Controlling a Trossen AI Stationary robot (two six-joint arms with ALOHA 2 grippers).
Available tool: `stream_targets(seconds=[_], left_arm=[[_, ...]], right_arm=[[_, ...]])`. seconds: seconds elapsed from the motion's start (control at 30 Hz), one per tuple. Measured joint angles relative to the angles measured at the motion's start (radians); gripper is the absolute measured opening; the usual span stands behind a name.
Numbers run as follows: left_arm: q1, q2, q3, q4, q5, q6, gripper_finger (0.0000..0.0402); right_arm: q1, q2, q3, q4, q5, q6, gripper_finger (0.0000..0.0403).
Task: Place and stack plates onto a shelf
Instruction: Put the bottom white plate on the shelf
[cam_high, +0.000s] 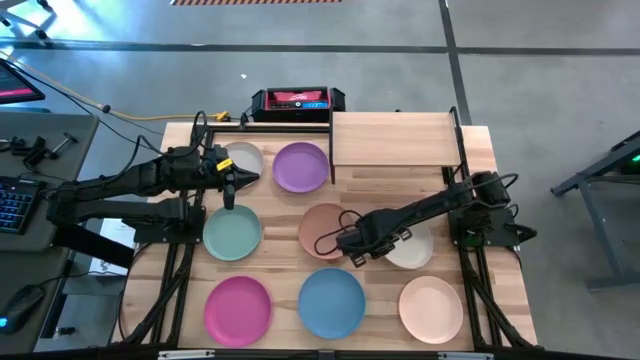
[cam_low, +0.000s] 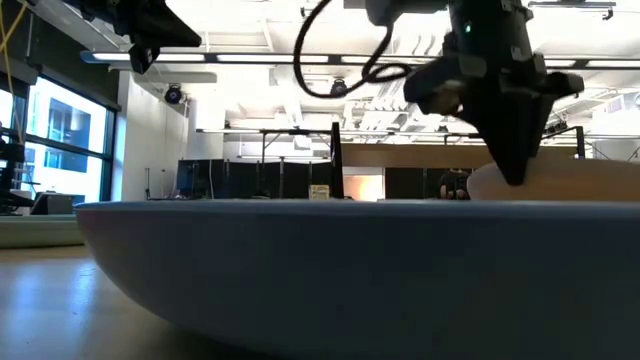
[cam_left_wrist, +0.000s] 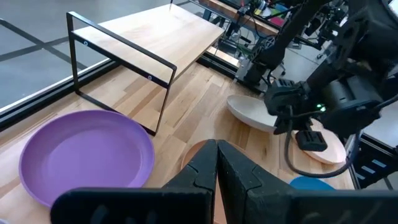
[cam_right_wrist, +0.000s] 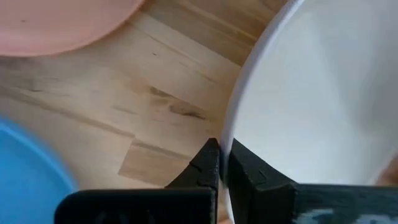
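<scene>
Left gripper pinched closed, empty, above the mint plate's 12 o'clock edge; right gripper clamped on white plate's 9 o'clock rim, table centre; shelf at 12 o'clock, bare.

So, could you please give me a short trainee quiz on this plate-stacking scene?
1. True or false: a plate already lies on the shelf.
2. Which rim does the right claw pinch? A white plate; B blue plate; C peach plate.
3. How many plates show in the high view?
Key: 1 false; 2 A; 3 eight.
</scene>
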Motion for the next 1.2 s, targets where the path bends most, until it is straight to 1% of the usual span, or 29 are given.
stream_targets(seconds=[0.3,0.47,0.67,0.83,1.0,1.2], left_arm=[[0.0,0.0,0.0,0.0,0.0,0.0,0.0003],[0.0,0.0,0.0,0.0,0.0,0.0,0.0003],[0.0,0.0,0.0,0.0,0.0,0.0,0.0003],[0.0,0.0,0.0,0.0,0.0,0.0,0.0003],[0.0,0.0,0.0,0.0,0.0,0.001,0.0003],[0.0,0.0,0.0,0.002,0.0,0.001,0.0003]], right_arm=[[0.011,0.0,0.119,-0.129,0.049,0.003,0.0],[0.011,0.0,0.181,-0.19,0.052,0.003,0.0],[0.013,0.0,0.283,-0.261,0.053,-0.016,0.0],[0.018,0.0,0.387,-0.359,0.076,-0.027,0.0],[0.017,-0.001,0.473,-0.36,0.127,-0.071,0.0],[0.003,-0.003,0.546,-0.361,0.183,-0.121,0.0]])
